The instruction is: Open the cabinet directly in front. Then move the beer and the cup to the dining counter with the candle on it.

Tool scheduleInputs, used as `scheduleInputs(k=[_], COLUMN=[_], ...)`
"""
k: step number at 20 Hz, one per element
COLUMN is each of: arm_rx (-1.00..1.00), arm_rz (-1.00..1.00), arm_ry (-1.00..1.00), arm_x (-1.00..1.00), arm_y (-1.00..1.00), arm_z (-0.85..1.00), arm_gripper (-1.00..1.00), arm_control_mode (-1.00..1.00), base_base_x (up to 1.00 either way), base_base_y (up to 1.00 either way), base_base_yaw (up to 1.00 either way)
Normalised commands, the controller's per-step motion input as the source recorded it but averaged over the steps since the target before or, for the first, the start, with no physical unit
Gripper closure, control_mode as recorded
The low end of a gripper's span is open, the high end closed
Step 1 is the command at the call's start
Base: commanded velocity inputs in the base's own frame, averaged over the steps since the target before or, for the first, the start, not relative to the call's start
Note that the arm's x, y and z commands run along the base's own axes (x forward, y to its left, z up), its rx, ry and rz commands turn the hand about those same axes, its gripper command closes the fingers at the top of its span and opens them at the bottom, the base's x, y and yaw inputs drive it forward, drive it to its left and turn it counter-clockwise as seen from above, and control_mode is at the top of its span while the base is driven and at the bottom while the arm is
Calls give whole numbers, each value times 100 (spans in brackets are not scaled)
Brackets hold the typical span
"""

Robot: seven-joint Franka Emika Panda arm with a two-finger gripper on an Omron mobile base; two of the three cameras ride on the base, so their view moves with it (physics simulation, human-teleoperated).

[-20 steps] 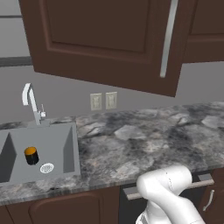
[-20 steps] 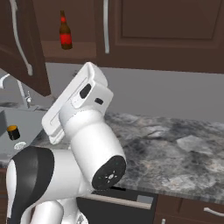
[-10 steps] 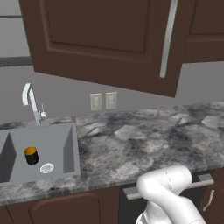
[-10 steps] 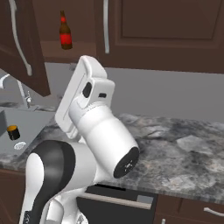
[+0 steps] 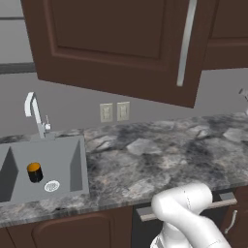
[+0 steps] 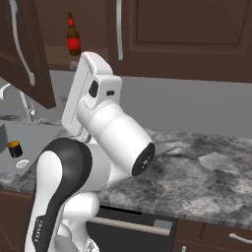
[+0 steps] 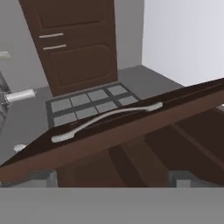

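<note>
Where the dark brown wooden wall cabinet (image 6: 24, 54) stands open, brown glass beer bottle (image 6: 73, 35) on its shelf, base clear of the arm; hand (image 7: 112, 177) fingers apart, tips cropped, holding nothing.

The scene is evenly and softly lit, with no single source discernible. No shadow is cast beneath the open cabinet door (image 5: 116, 48). Edges are rendered slightly soft; no glare or distortion is observed.

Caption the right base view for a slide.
Cabinet door swung open, beer on its shelf, arm raised before the marbled worktop.
</note>
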Motion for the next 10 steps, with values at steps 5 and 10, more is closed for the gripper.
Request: scheduleInputs(k=[5,10], arm_rx=[-7,-6], arm_rz=[10,10], arm_ry=[-2,-5], arm_x=[17,27], arm_y=[7,23], arm_z=[6,0], arm_gripper=[-100,-100], arm_control_mode=[-100,-100], base_base_x=[0,0], base_base_y=[0,0], base_base_yaw=[0,0])
